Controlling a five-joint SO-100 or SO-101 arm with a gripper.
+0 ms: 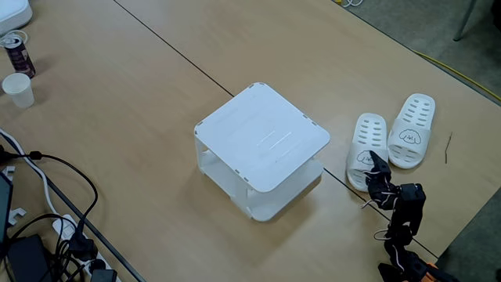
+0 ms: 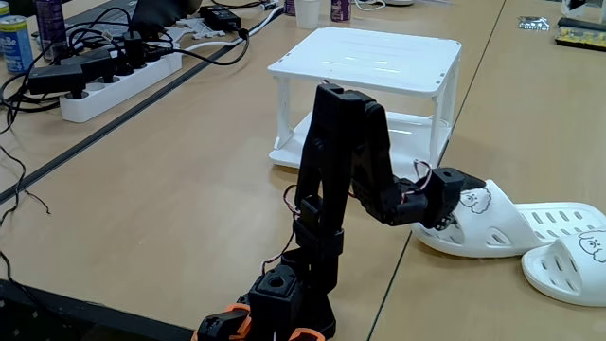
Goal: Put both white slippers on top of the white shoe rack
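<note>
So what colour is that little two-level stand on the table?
The shoe rack is plain white all over, clearest in the fixed view from above.

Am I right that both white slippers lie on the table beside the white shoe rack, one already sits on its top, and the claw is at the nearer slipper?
Not quite: the top of the white shoe rack is bare in both fixed views. Both white slippers lie on the table beside it, with the claw at the nearer one.

A pale wooden desk [image 1: 117, 102] carries the clutter; a white paper cup [image 1: 18, 89] stands near a dark drink can [image 1: 17, 53] at the left edge of a fixed view. In the other fixed view a white power strip [image 2: 118, 83] lies among tangled black cables [image 2: 57, 71]; a blue can [image 2: 13, 44] stands behind them.
</note>
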